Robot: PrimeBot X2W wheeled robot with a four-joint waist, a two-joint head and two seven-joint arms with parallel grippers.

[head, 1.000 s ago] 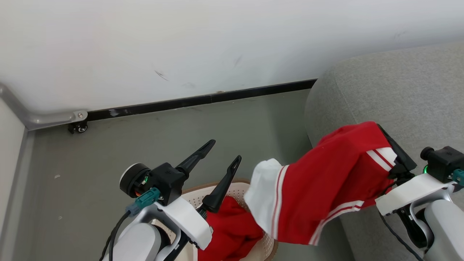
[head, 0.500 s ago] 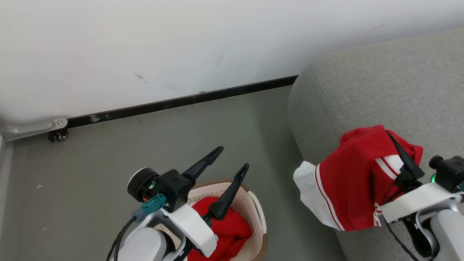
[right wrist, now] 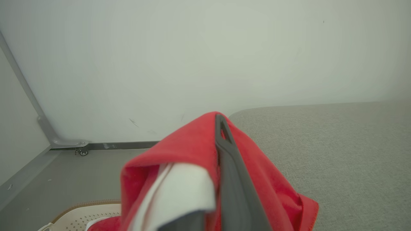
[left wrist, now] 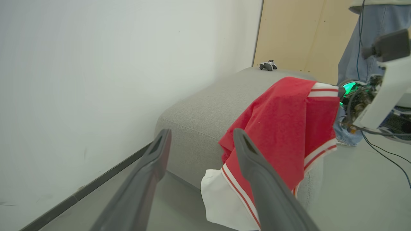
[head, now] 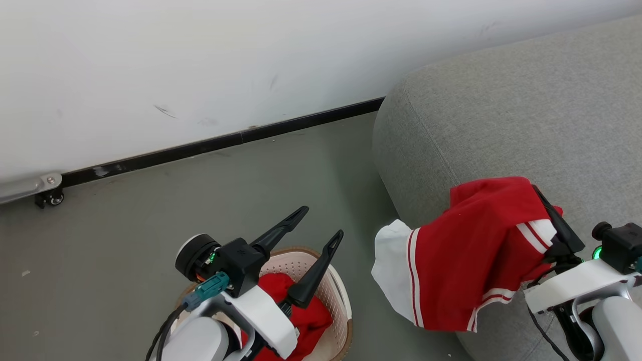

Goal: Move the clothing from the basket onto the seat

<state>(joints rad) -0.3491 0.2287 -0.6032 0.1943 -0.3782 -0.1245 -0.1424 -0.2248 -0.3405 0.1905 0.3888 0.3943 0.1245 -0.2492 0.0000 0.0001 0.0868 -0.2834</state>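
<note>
The right jaws are pressed together on a red garment (head: 476,250), one dark finger (head: 559,223) lying across the top of the bunched cloth. In the right wrist view that finger (right wrist: 231,179) runs up the middle with the garment (right wrist: 189,150) folded over its far side, a white striped panel showing beside it. The cloth hangs from this grip at the rounded corner of the grey seat (head: 501,115), and its white, stripe-edged end dangles off the seat's side above the floor (head: 200,200); whether the fabric rests on the upholstery cannot be told. The left jaws are spread and empty, their fingers (head: 316,271) held over the basket (head: 337,296), which stands on the floor just beside the seat with more red clothing (head: 311,321) lying inside. Seen from the left wrist, the hanging garment (left wrist: 282,128) shows against the seat (left wrist: 199,115), mostly behind and to the right of the right-hand open finger. A small grey object (left wrist: 268,65) sits on the seat's far end, and a person's jeans leg (left wrist: 353,48) stands beyond. A white wall (head: 200,60) with black skirting (head: 225,143) backs the floor
</note>
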